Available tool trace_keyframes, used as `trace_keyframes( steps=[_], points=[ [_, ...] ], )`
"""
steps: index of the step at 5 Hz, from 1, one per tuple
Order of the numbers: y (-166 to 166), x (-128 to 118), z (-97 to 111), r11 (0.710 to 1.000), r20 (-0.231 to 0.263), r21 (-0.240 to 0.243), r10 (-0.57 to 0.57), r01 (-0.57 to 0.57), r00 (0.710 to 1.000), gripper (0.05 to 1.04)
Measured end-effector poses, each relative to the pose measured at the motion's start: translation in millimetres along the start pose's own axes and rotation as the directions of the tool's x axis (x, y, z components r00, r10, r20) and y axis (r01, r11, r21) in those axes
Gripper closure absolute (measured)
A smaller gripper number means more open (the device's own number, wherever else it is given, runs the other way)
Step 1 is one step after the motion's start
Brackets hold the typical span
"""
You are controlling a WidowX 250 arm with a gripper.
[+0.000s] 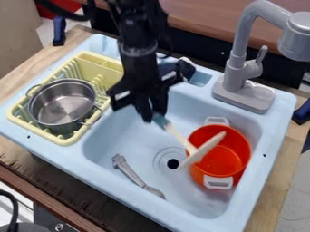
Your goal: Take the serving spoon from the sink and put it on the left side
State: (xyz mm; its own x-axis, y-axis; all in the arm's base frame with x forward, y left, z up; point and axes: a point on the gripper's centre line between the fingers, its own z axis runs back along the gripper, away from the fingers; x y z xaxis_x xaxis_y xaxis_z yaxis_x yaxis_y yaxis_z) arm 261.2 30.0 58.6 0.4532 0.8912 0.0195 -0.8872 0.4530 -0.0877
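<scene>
Serving spoon (175,134): we have it below and to the right of the gripper (153,117) in the camera view, running down at a slant from the fingertips. Teal handle end up at the gripper, pale shaft below it, long pale head set crosswise over the near-left rim of the orange-red pot (236,141).

Gripper: pointing down over the back part of the sink basin (115,136). We see its fingers drawn nearly together, narrow gap at the tips, touching the teal end. We read that as a hold on the handle, though the dark fingers hide part of the contact.

Rest: orange-red pot stands in the right part of the basin, pale handles front and back. Drain (173,163) just left of it. A gray metal utensil (134,173) lies flat on the basin floor, left of the drain, well apart from the gripper. On the left side of the sink unit we have the yellow dish rack (75,139), with the metal pot (62,106) sitting upright in it. Gray faucet (240,72) at the back right, on the sink's rim.
</scene>
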Motion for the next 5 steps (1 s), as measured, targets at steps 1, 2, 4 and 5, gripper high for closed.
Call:
trace_keyframes(
  steps=[1, 2, 4, 5],
  points=[
    [-1.9, 23.2, 2.6, 1.000, 0.042, -0.002, -0.011, 0.011, 0.999, 0.884],
    [0.4, 43.5, 4.8, 0.999, 0.099, -0.003, -0.046, 0.047, 0.994, 0.884],
    [-4.5, 94.7, 5.7, 0.995, 0.173, -0.012, -0.099, 0.103, 0.980, 0.884],
    [-6.8, 117.2, 5.4, 0.998, 0.211, 0.000, -0.060, 0.061, 0.976, 0.884]
  ],
)
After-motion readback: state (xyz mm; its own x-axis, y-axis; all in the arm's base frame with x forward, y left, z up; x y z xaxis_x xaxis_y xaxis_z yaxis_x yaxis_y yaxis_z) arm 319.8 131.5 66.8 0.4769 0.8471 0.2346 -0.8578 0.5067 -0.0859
